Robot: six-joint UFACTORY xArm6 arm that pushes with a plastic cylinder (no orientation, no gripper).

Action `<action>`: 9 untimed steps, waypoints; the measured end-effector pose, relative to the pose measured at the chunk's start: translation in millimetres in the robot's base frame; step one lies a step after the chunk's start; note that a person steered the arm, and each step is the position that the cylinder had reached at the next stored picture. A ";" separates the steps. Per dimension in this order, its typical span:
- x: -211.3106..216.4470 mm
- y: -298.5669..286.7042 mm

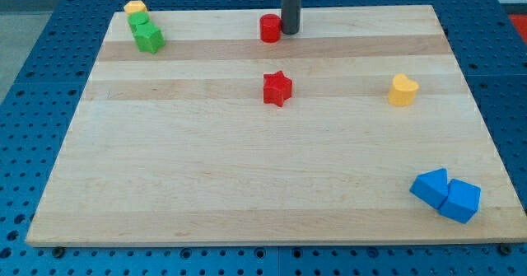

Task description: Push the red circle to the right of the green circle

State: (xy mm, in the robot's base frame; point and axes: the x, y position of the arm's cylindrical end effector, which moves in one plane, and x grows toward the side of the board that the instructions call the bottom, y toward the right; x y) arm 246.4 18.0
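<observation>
The red circle point(270, 28) sits near the view's top edge of the wooden board point(247, 185), at about the middle. My tip point(290, 32) stands right beside it, on its right side, touching or nearly touching. The green circle point(138, 21) is at the board's top left corner, packed between a yellow block point(135, 8) above it and a green star-like block point(150, 37) below it. The red circle is far to the right of the green circle, at about the same height.
A red star point(278, 88) lies at mid-board below the red circle. A yellow heart point(403, 90) is at the right. Two blue blocks point(445, 195) touch each other at the bottom right corner.
</observation>
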 end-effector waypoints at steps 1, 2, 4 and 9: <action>0.0 -16.8; 0.8 -26.1; 21.8 -43.8; 24.1 -125.4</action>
State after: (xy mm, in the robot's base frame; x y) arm 270.5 -107.5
